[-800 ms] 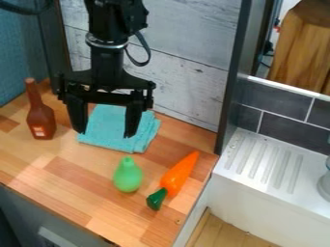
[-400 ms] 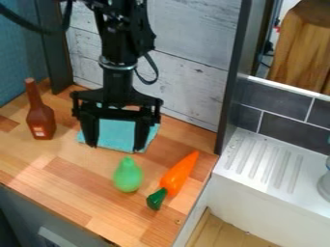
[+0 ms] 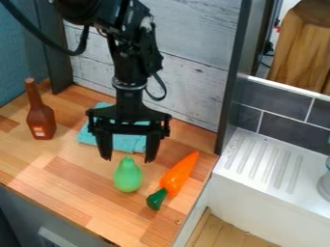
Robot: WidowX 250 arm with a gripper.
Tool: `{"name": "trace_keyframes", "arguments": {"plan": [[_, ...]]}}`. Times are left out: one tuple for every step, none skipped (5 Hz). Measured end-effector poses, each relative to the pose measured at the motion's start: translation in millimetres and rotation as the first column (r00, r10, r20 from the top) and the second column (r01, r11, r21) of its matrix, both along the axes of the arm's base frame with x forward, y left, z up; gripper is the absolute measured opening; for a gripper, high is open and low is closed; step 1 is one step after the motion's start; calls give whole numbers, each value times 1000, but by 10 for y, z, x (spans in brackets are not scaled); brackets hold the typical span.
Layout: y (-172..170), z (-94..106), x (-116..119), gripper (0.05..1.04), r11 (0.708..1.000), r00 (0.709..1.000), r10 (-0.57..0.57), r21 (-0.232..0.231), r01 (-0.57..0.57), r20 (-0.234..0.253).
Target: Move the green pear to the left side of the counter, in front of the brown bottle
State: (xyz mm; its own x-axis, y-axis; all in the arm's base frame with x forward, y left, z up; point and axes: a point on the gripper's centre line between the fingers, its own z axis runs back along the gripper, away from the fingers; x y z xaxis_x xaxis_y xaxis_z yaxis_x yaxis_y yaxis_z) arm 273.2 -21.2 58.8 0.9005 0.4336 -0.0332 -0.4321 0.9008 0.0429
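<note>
At the frame's centre-left, the gripper [image 3: 128, 160] hangs with fingers spread just above the green toy pear [image 3: 128, 176]. The orange toy carrot [image 3: 176, 175] lies at lower centre, near the pear; the folded teal cloth [image 3: 126, 143] lies behind the gripper.

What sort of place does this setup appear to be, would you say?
It looks like a toy kitchen: a wooden counter with a toy carrot and a brown bottle, beside a white sink unit with a ridged draining area.

Toy kitchen, shown by its white ridged drainboard [image 3: 261, 164].
</note>
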Motion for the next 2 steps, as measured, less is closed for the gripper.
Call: {"name": "trace_keyframes", "arguments": {"plan": [[22, -119, 8, 1001, 1000, 999, 19, 24, -18, -29], [15, -187, -11, 964, 998, 998, 26, 61, -23, -51]]}}
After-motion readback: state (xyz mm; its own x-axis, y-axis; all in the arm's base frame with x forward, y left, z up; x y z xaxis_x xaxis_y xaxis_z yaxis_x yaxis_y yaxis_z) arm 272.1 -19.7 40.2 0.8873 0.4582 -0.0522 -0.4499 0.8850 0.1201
